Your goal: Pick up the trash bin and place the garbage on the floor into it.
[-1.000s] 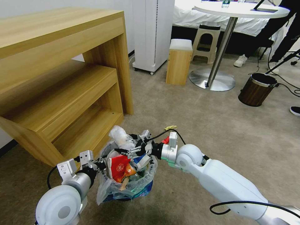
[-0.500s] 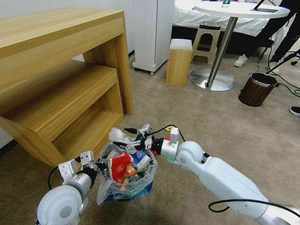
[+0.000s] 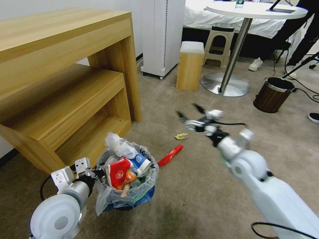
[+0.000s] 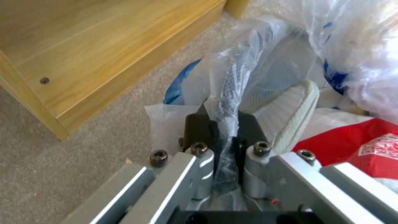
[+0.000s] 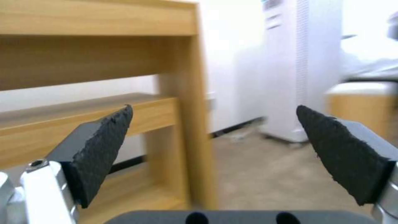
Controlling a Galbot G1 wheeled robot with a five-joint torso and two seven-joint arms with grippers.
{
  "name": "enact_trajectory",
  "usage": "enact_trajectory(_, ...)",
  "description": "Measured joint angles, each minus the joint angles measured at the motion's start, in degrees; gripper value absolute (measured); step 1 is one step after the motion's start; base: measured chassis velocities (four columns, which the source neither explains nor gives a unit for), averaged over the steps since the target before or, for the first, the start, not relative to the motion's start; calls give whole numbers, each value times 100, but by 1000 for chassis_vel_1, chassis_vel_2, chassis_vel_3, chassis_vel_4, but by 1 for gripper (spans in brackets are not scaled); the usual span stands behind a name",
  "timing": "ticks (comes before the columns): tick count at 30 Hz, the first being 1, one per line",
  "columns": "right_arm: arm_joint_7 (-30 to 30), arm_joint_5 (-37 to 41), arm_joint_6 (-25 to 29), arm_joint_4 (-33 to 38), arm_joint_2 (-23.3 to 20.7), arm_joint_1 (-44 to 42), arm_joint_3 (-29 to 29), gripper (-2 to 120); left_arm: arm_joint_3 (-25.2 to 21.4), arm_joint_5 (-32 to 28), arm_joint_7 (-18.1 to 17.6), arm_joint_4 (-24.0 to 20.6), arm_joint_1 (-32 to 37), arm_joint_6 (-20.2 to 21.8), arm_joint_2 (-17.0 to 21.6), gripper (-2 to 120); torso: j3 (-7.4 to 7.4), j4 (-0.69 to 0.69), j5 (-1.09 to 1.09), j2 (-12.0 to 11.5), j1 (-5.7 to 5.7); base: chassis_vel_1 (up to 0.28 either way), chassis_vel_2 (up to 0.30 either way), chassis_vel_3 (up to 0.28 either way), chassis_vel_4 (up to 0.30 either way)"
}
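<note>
Trash bin (image 3: 128, 196) sits on the carpet beside the wooden shelf unit (image 3: 66, 89), heaped with litter. The left claw (image 4: 222, 124) is clamped on the bin's bag-covered rim. The right claw (image 3: 190, 117) hangs in the air, spread wide and empty, above a yellow wrapper (image 3: 181, 136) and a red wrapper (image 3: 170, 155) lying on the floor.

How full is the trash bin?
Heaped full: wrappers and a slipper pile above the trash bin rim, which the left gripper clamps.
</note>
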Motion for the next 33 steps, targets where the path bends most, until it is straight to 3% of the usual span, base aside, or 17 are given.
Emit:
enact_trajectory(5,0,-256,293,212,249,-1015,930,100,-52,-4,5,0,-4,-1,15,2,0,0,-1,0,0,0,0,0,0)
enact_trajectory(11,-7,-587,539,153,480,-1587,1359,100,-101,-10,21,-45,3,-1,17,2,0,-1,0,0,0,0,0,0,0)
enact_trajectory(18,-7,-666,621,90,644,-1711,1289,100,-263,-2,12,-62,71,-2,82,2,0,1,-1,0,0,0,0,0,0)
enact_trajectory(25,-43,-739,673,48,706,-1627,1067,100,-808,-285,-90,-85,36,-4,125,2,1,1,-1,0,0,0,0,0,0)
enact_trajectory(33,-56,-759,750,-46,726,-1573,979,100,-844,-300,-89,-89,64,11,92,2,1,1,-1,0,0,-30,31,26,-34)
